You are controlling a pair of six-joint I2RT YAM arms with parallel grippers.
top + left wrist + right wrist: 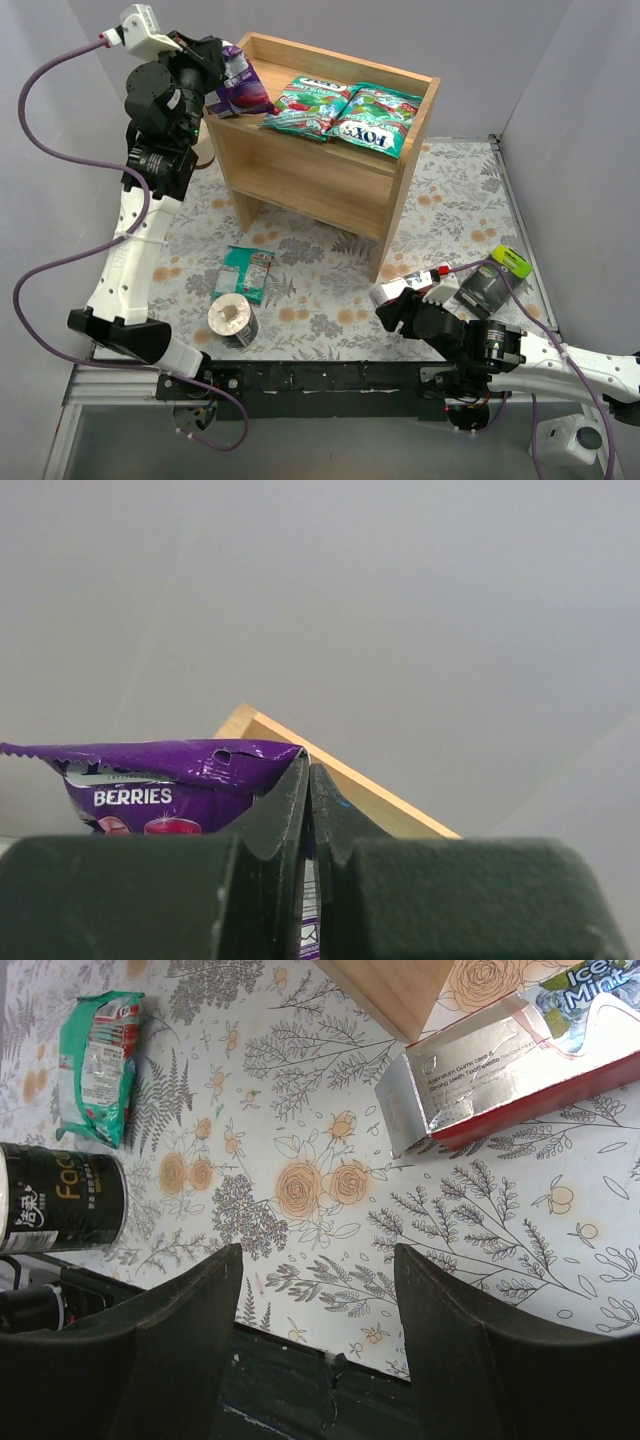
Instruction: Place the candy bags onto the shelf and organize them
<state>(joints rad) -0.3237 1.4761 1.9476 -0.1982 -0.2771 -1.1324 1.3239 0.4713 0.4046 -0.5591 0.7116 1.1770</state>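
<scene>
My left gripper [222, 68] is shut on the purple candy bag [240, 88], holding it over the left end of the wooden shelf's [385, 205] top tier. In the left wrist view the bag [170, 785], marked BERRIES, is pinched between my fingers [285, 805], with the shelf rim [370, 790] behind. Two green FOX'S bags [312, 105] [378, 118] lie on the top tier. Another green bag [247, 272] lies on the table in front of the shelf, and also shows in the right wrist view [98, 1065]. My right gripper [392, 312] is open and empty, low over the table.
A black can [232, 320] stands near the front edge by the green bag, and shows in the right wrist view [60, 1198]. A red-and-white box [505, 1070] lies by the shelf's right foot. A dark object with a green cap [492, 280] sits at the right.
</scene>
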